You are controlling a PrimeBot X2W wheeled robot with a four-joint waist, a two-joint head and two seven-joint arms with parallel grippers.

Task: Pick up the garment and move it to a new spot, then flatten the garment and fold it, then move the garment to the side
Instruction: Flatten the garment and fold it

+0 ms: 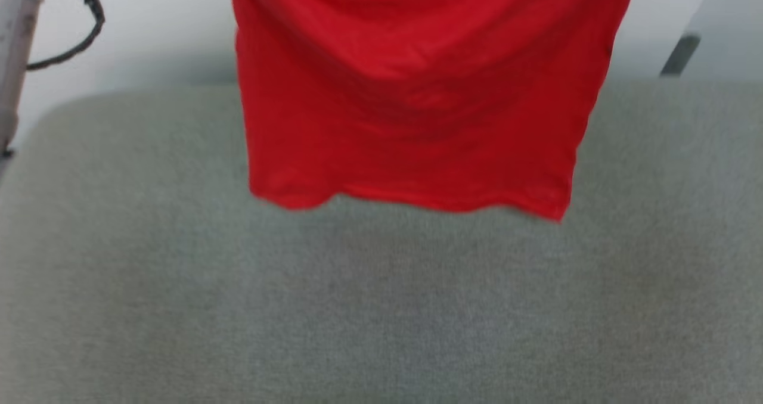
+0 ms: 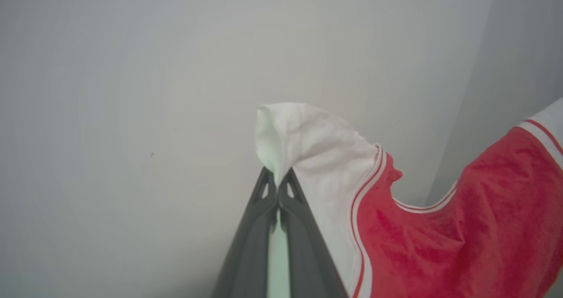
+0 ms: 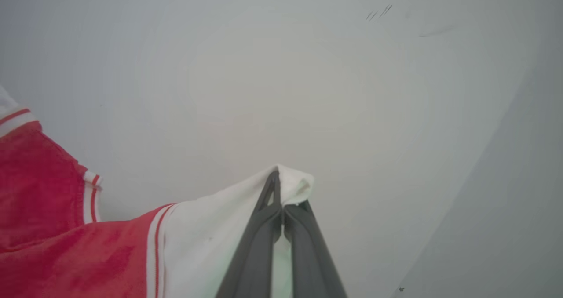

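The left gripper (image 2: 278, 177) and right gripper (image 3: 281, 201) are each clamped on the red T-shirt (image 1: 417, 94) by its white sleeves. It hangs spread above the grey padded surface (image 1: 381, 308). This looks like the carrying step. Next it needs lowering hem-first so it lies flat.

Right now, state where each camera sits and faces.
Head view: from the head, down at the hanging red T-shirt over a grey padded surface; pale forearm at left.
Left wrist view: along the left gripper, shut on a white sleeve, toward a pale wall.
Right wrist view: along the right gripper, shut on the other sleeve.
All share the T-shirt.
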